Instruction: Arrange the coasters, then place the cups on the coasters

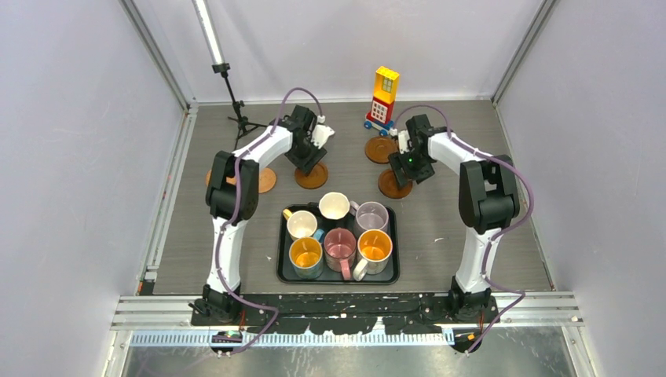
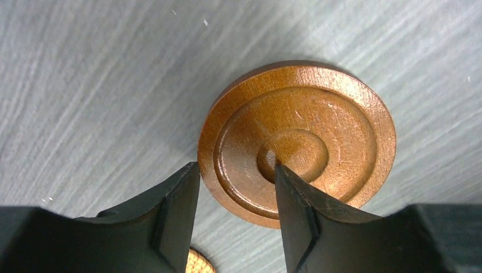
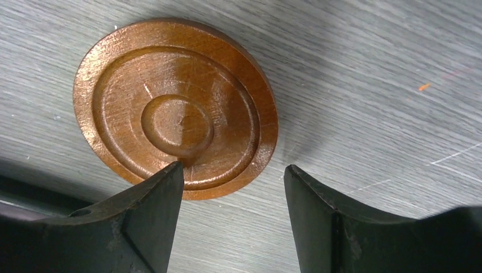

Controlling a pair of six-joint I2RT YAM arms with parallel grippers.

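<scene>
Coasters (image 1: pixel 381 149) show five times in the overhead view, all flat on the grey worktop (image 1: pixel 440 259) behind the tray (image 1: pixel 338 277). Two lie by the left arm's elbow, partly hidden, one under the left hand (image 1: pixel 311 157) and two by the right hand (image 1: pixel 402 169). The cups (image 1: pixel 339 245) number six, all upright in the black rectangular tray: two cream, one lilac, one pink, two with orange insides. Only this view takes in the block toy (image 1: pixel 384 98) and the thin stand (image 1: pixel 233 98) at the back.

The wrist views show the fingers close up. The left hand (image 2: pixel 234 170) is about half open, one finger at a coaster's near rim, the other over its centre; whether it pinches the disc I cannot tell. The right hand (image 3: pixel 233 170) stands wider and empty, one finger over its coaster's rim, the other over bare worktop. Both discs are scratched, glossy brown wood with concentric rings; the worktop has a streaked grain.
</scene>
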